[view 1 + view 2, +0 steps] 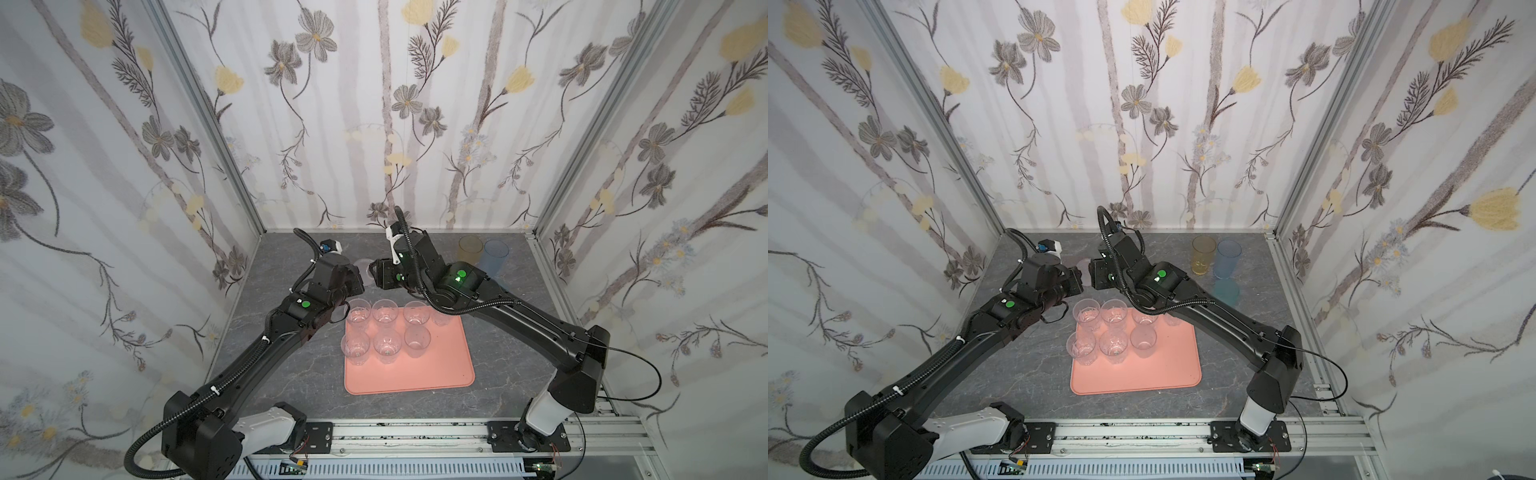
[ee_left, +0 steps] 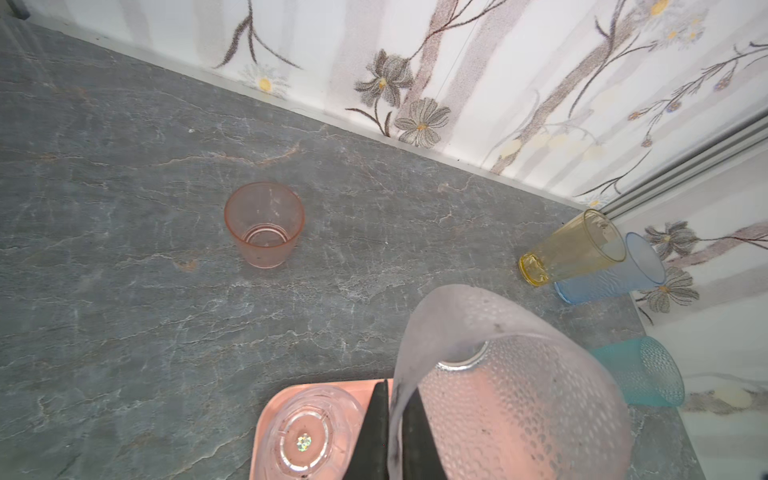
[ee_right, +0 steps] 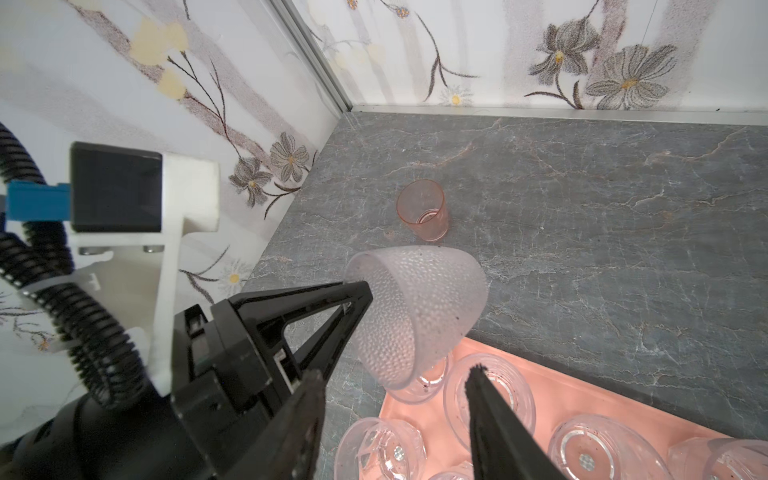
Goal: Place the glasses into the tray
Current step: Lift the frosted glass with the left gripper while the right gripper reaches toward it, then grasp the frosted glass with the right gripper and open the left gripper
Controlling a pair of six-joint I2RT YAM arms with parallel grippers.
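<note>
Grey marbled table (image 2: 124,208): the left gripper (image 3: 360,296) pinches a frosted glass (image 3: 419,307) by its rim, tilted over a far corner of the tray (image 1: 436,365), above clear glasses (image 1: 386,311); the right gripper (image 3: 395,374) gapes nearby.

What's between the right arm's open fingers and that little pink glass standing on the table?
A frosted dimpled glass, tilted, pinched by the left gripper; the right wrist view shows it.
</note>
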